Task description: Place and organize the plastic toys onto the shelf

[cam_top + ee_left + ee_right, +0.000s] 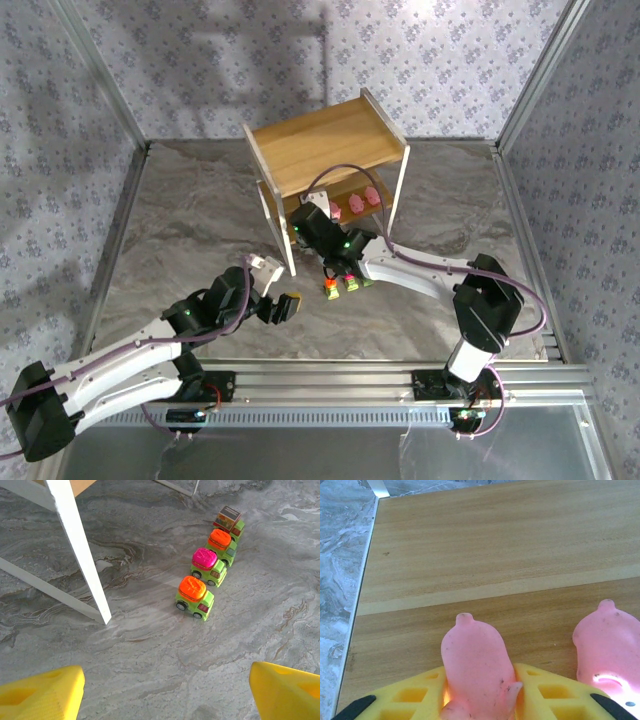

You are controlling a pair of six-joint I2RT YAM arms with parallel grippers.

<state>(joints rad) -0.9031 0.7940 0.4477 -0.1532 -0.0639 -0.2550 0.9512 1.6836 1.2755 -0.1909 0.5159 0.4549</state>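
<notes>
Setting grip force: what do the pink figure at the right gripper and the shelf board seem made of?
Pink figure: probably soft, translucent plastic, matte; light glows through its base. Shelf board: wood or wood-look laminate, smooth; straight grain.

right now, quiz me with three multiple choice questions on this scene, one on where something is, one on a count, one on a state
1. Where are the green trucks? A on the shelf's top tier; B in a row on the table; C in a gripper.
2. How many trucks have orange tops? A one; B two; C four.
3. How is the left gripper? A open, holding nothing; B shut on a truck; C shut on a pink figure.
Answers: 1 B, all four stand in line on the table in the left wrist view. 2 B, the nearest and the third; the others are magenta and brownish. 3 A, its yellow fingers stand wide apart over bare table.
</notes>
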